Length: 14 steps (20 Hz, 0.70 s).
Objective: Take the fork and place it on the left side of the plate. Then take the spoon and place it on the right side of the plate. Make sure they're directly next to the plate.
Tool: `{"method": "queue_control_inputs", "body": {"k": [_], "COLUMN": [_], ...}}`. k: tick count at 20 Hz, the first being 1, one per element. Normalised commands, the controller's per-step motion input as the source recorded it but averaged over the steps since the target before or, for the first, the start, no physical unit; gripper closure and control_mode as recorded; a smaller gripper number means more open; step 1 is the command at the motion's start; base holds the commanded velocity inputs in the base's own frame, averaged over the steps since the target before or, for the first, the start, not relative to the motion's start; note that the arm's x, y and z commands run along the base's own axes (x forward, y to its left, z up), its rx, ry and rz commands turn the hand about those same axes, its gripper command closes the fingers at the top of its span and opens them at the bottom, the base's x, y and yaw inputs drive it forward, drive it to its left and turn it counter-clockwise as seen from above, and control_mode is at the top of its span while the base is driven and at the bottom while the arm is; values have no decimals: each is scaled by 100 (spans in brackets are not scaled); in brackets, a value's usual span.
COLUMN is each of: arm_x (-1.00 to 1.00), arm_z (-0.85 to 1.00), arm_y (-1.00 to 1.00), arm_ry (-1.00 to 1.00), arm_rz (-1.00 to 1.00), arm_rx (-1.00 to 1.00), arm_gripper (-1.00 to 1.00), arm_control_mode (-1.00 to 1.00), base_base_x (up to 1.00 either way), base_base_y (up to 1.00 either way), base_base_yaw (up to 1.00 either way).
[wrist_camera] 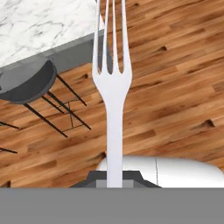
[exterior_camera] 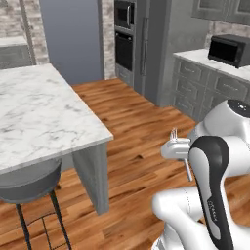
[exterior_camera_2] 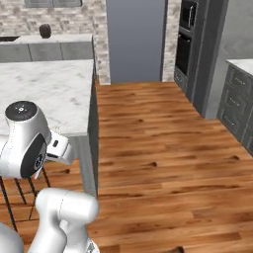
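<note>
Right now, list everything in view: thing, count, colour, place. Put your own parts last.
fork: one, grey metal, held by its handle, tines pointing away from the hand over the floor
island counter: one, white marble top on a grey base, left
bar stool: one, dark grey, at the island's near edge
wall oven: one, dark, in the far wall
microwave: one, black, on the right counter
grey cabinets: right side
floor: brown wood
gripper: one, white, jaws shut on the fork's handle

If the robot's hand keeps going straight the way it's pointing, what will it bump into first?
The hand, shut on the fork, points toward the marble counter's edge beside the stool. The fork's tines would probably meet that edge first, though depth is hard to judge.
</note>
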Motion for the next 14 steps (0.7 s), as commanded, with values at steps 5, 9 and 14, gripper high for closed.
{"method": "queue_control_inputs", "body": {"k": [5, 9, 14], "arm_x": [0, 0, 0], "arm_z": [0, 0, 0], "arm_y": [0, 0, 0], "arm_ry": [0, 0, 0], "arm_rz": [0, 0, 0], "arm_rx": [0, 0, 0], "arm_gripper": [100, 100, 100], "arm_control_mode": [100, 100, 100], "base_base_x": [-28, -26, -24], "base_base_y": [100, 100, 100], "base_base_yaw": [5, 5, 5]}}
